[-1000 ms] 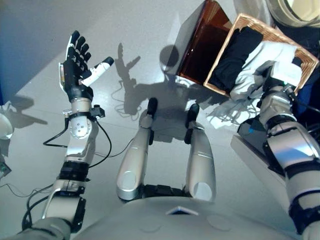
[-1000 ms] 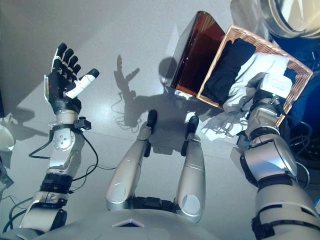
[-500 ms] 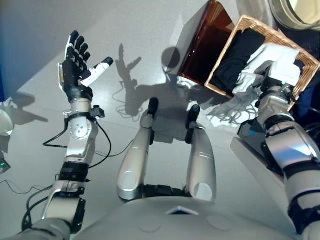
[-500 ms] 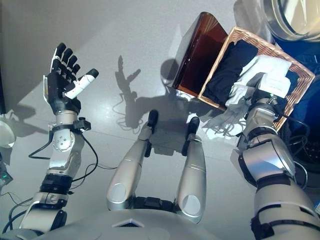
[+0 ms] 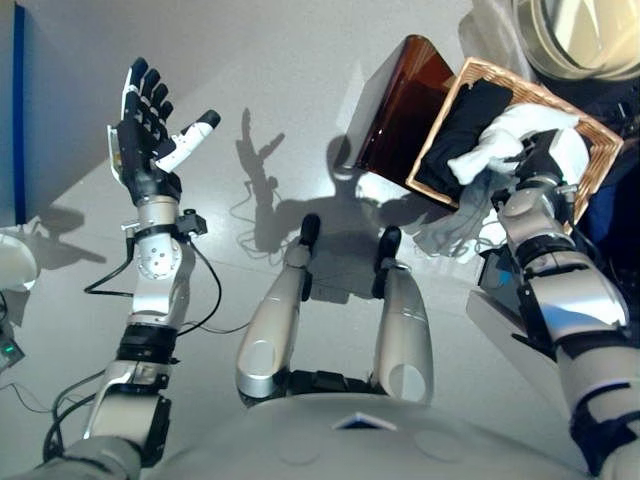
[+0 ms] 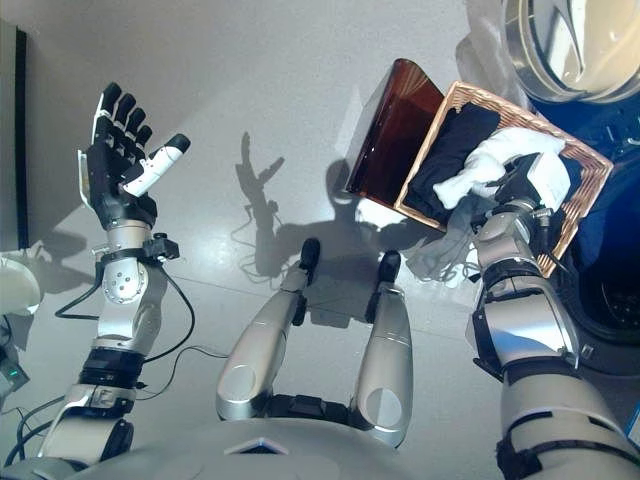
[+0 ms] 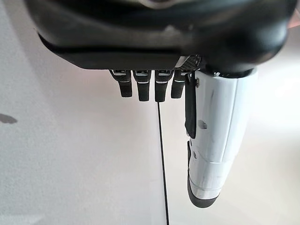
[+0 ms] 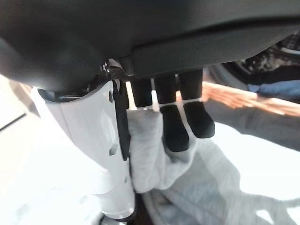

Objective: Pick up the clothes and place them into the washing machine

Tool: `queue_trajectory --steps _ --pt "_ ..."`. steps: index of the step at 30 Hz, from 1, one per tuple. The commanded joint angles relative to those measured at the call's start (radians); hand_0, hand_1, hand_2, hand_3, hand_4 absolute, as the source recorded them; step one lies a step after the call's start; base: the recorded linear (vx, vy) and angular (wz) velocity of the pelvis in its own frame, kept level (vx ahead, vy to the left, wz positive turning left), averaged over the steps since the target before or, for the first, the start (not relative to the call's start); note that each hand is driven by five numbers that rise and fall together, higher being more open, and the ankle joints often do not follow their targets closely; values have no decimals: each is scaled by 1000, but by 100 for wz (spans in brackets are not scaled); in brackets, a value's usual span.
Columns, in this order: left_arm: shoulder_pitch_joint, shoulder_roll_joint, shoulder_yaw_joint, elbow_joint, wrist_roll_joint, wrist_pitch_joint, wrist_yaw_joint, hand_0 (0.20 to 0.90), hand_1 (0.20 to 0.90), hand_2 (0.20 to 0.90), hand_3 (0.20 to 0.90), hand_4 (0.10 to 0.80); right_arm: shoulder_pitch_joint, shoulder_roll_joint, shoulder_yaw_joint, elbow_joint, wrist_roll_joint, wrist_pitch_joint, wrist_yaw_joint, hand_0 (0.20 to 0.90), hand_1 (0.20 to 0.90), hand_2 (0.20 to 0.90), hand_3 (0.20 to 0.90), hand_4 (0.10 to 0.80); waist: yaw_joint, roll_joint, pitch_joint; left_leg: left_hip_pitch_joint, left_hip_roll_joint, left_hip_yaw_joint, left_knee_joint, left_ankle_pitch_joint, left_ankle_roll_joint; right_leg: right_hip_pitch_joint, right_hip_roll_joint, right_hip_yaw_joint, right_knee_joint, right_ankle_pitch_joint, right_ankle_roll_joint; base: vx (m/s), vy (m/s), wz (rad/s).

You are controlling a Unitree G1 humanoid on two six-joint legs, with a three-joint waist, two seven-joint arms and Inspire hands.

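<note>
- White cloth (image 5: 500, 140) is bunched up in the right hand (image 5: 540, 160), at the far right of the scene.
- The right hand's fingers (image 8: 176, 126) and white thumb are curled round a fold of that cloth and pinch it; the right wrist view shows this from very close.
- The cloth is lifted a bit above the basket (image 6: 580, 215). One end of it hangs down over the basket's near edge, toward the floor (image 5: 300, 120).
- The basket is brown and woven. It sits on the floor at the far right, tipped at a slant.
- Dark clothes (image 6: 450, 150) lie inside the basket, on its left side, just beside the white cloth.
- A shiny brown box (image 5: 405, 105) stands touching the basket's left side.
- The round door of the washing machine (image 6: 565, 50) shows at the far right corner, just past the basket. It is pale with a silver ring.
- The left hand (image 5: 145, 125) is held up on the left side, well apart from the basket and the clothes.
- Its fingers (image 7: 140, 86) are straight and spread, and its white thumb sticks out to the side. It holds nothing.
- The floor is smooth and grey.
- A blue edge (image 5: 18, 110) stands at the far left.
</note>
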Motion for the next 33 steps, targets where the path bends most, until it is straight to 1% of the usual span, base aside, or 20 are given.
queue_trajectory --steps 1,2,3,6,10,16,18,21,26,27,28,30,33 --pt "28 57 51 -103 26 -108 32 900 900 900 900 800 0 -26 49 3 17 -33 -67 200 200 200 200 300 -9 -34 -110 -11 -20 18 60 -112 -21 43 6 33 -124 45 11 -17 -3 -14" --pt "33 58 51 -105 25 -107 28 900 900 900 900 800 -6 -28 50 13 19 -30 -62 200 200 200 200 300 -9 -32 -113 -12 -20 17 58 -111 -21 42 7 34 -128 46 11 0 -7 -10" --pt "39 60 55 -106 24 -105 26 900 900 900 900 800 -19 -30 55 21 23 -29 -58 900 900 900 900 800 -9 -31 -116 -12 -20 17 55 -109 -22 43 9 35 -133 46 11 8 5 -7" --pt "48 59 66 -107 19 -103 25 900 900 900 900 800 -31 -31 59 19 29 -34 -59 900 900 900 900 800 -12 -30 -120 -11 -19 19 48 -104 -24 45 12 35 -137 46 9 0 0 0" --pt "57 53 95 -98 21 -95 40 900 900 900 900 800 -20 -20 57 -38 31 -45 -69 900 900 900 900 800 -25 -42 -123 -6 -14 21 45 -104 -25 48 19 38 -138 47 9 0 0 0" --pt "60 42 103 -103 28 -98 49 900 900 900 900 800 15 -6 32 -88 29 -52 -83 900 900 900 900 800 -34 -56 -126 -4 -13 20 50 -110 -24 57 19 41 -142 48 10 4 -2 -1" --pt "59 39 109 -100 28 -99 51 900 900 900 900 800 38 -9 26 -114 19 -52 -84 900 900 900 900 800 -41 -67 -128 1 -11 19 50 -113 -24 66 21 44 -146 48 11 0 0 0" --pt "55 39 112 -91 26 -100 52 900 900 900 900 800 51 -11 13 -130 23 -54 -89 900 900 900 900 800 -45 -73 -127 4 -10 20 52 -116 -24 69 21 44 -149 49 11 0 0 0" --pt "55 35 118 -89 31 -98 57 900 900 900 900 800 98 -26 -34 -210 26 -63 -109 900 900 900 900 800 -55 -86 -125 6 -7 20 67 -124 -24 78 23 42 -147 47 12 5 -1 -6" --pt "52 33 120 -82 34 -97 56 900 900 900 900 800 131 -27 -60 -242 29 -68 -117 900 900 900 900 800 -60 -90 -125 7 -5 19 73 -126 -24 82 24 41 -144 44 12 8 -2 -5" --pt "52 33 119 -82 34 -97 56 900 900 900 900 800 132 -27 -61 -243 29 -68 -116 900 900 900 900 800 -60 -90 -125 7 -5 18 73 -127 -24 83 24 41 -144 44 12 9 -4 -4" --pt "53 28 122 -74 32 -94 53 900 900 900 900 800 176 -26 -104 -273 42 -72 -131 900 900 900 900 800 -66 -98 -127 14 -3 17 74 -129 -24 93 27 39 -144 41 12 0 0 0" --pt "55 27 122 -76 34 -95 51 900 900 900 900 800 217 -18 -135 -292 51 -79 -139 900 900 900 900 800 -71 -106 -130 24 0 16 69 -131 -24 104 27 39 -150 41 13 0 0 0"
